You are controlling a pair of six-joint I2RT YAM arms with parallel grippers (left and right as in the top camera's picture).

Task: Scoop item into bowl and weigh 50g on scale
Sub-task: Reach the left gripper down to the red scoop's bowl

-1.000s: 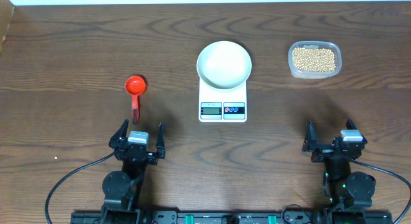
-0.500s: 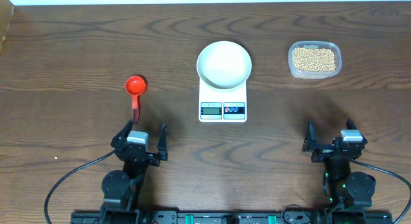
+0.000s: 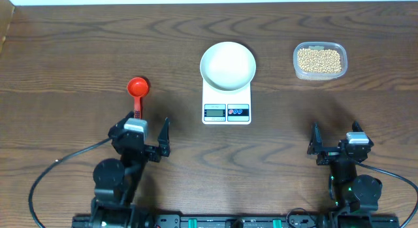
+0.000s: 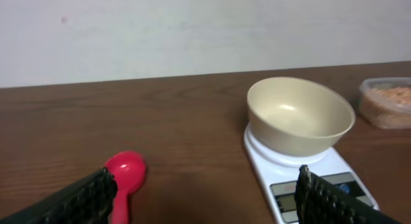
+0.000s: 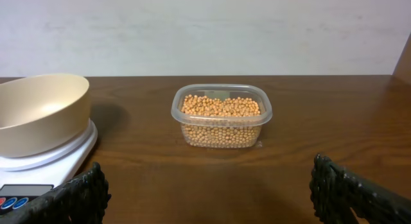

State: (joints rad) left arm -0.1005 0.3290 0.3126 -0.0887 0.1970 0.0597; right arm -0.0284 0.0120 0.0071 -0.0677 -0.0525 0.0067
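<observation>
Directly at twelve o'clock of the left gripper (image 3: 140, 132), spread wide and empty, lay the red scoop (image 3: 137, 88), handle pointing back at six; soybeans (image 3: 319, 59) sat in the tub (image 3: 296, 66) at two o'clock.

Tabletop (image 3: 65, 51): bare wood lying open between red scoop (image 3: 137, 87), scale (image 3: 226, 104) carrying bowl (image 3: 227, 65), and clear tub (image 3: 319, 61). Scoop handle sitting just ahead of left pincer (image 3: 139, 127).

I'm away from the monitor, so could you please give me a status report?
Open, empty: left gripper, right gripper. Untouched red scoop. Empty bowl on scale; soybeans in tub. Nothing in the way.
</observation>
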